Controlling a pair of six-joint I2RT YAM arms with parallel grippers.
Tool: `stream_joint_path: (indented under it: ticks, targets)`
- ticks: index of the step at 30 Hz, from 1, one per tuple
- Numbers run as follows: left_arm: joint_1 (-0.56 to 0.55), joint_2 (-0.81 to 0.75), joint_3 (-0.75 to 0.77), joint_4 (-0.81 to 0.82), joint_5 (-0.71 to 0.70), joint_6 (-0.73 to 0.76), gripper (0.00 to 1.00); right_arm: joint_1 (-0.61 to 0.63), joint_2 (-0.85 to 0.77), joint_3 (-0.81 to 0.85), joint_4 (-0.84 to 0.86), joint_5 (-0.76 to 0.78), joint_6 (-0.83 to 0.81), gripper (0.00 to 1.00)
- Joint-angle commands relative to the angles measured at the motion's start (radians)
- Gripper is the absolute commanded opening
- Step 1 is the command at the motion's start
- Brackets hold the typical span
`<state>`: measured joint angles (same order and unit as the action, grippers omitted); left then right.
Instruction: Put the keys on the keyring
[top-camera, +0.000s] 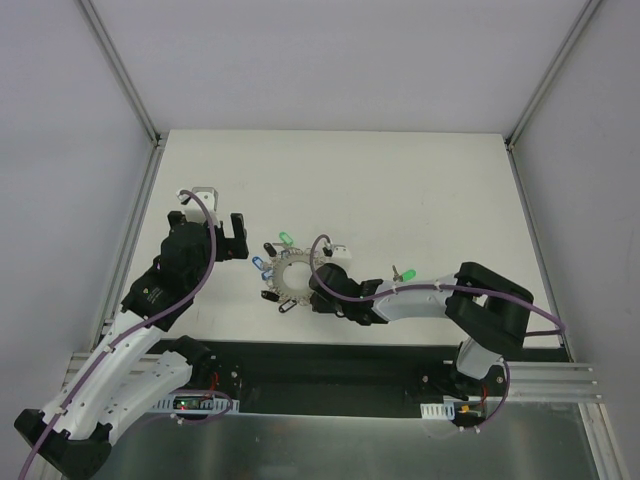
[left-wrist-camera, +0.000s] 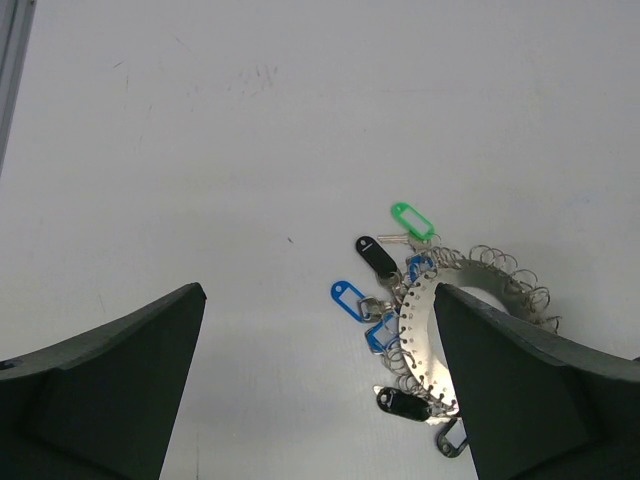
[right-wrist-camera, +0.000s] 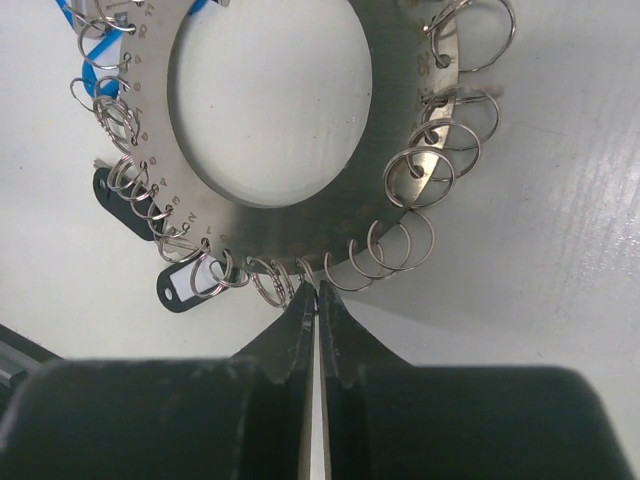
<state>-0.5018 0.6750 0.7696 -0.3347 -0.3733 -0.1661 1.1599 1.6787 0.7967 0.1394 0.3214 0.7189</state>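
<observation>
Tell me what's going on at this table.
The right gripper has its fingers shut at the near rim of the keyring, right among the small wire loops. Whether one is pinched is unclear. The left gripper hangs open beside the ring, holding nothing. Coloured-head keys fringe the ring's left side, and one green key lies apart on the table.

Lower right of frame: flat grey perforated metal keyring (left-wrist-camera: 425, 330), fringed with small green-, black- and blue-headed keys (left-wrist-camera: 376, 257), partly hidden behind wide-spread dark left gripper (left-wrist-camera: 315, 296)
</observation>
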Motion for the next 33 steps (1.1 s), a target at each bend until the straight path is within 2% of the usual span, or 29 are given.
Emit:
stream_joint_path:
  ticks: [1,6,7,10,14,18,19,24,29,33]
  targets:
    - [0.009,0.005,-0.003,0.025,0.025,0.02,0.99,-0.005,-0.007,0.027,0.016,-0.012,-0.062,0.01]
    - [0.009,0.001,-0.004,0.025,0.088,0.037,0.99,-0.005,-0.08,0.097,-0.053,-0.005,-0.275,0.01]
    - [0.009,0.001,-0.004,0.026,0.12,0.042,0.99,-0.006,-0.091,0.116,-0.07,-0.002,-0.373,0.01]
    - [0.009,-0.009,-0.01,0.043,0.216,0.068,0.99,-0.005,-0.138,0.191,-0.165,0.01,-0.528,0.01]
    - [0.009,-0.023,-0.024,0.071,0.292,0.099,0.99,-0.002,-0.2,0.265,-0.299,0.062,-0.853,0.01]
    - [0.011,-0.034,-0.038,0.1,0.41,0.134,0.97,-0.002,-0.278,0.268,-0.304,0.082,-1.019,0.01]
    - [0.011,-0.035,-0.039,0.106,0.437,0.143,0.94,-0.003,-0.307,0.26,-0.302,0.064,-1.047,0.01]
    - [0.011,-0.055,-0.065,0.161,0.618,0.195,0.93,-0.023,-0.404,0.187,-0.181,-0.039,-1.138,0.01]
    - [0.011,-0.084,-0.095,0.212,0.726,0.237,0.95,-0.089,-0.537,0.087,-0.005,-0.269,-1.107,0.01]
    - [0.011,-0.098,-0.116,0.246,0.82,0.275,0.98,-0.161,-0.592,0.052,0.025,-0.428,-1.098,0.01]
